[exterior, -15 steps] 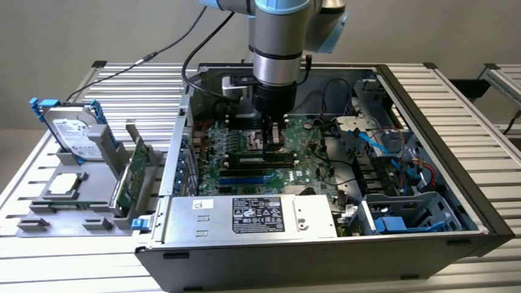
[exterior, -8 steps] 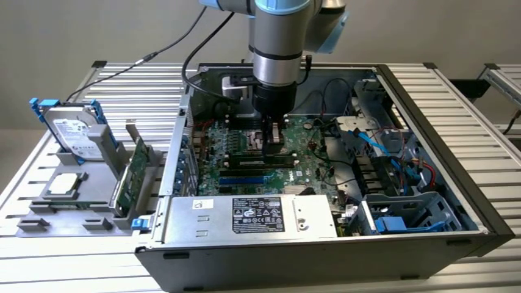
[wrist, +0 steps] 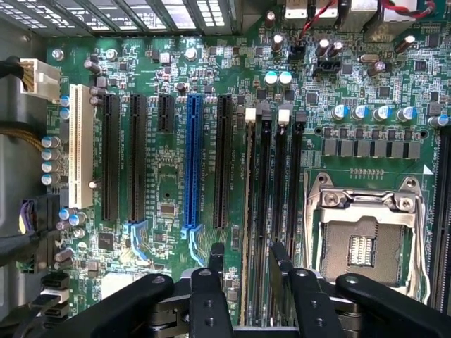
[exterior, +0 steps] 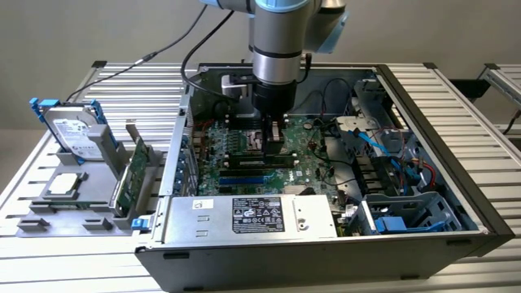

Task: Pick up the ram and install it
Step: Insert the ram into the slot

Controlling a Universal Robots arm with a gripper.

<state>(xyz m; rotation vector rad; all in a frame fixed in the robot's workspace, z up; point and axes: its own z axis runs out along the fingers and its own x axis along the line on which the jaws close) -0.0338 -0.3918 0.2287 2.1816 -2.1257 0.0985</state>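
RAM stick seated, hand lets go

RAM, a long thin green circuit-board stick, stands on edge in a black motherboard slot. The robot's black hand hangs just above it, fingers apart, gripping nothing. Installation looks essentially done, though full latching cannot be confirmed.

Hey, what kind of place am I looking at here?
Probably a robotics lab bench for computer assembly: an open computer case on a slatted aluminium table, a robot arm reaching over its motherboard, and spare parts in a grey holder.
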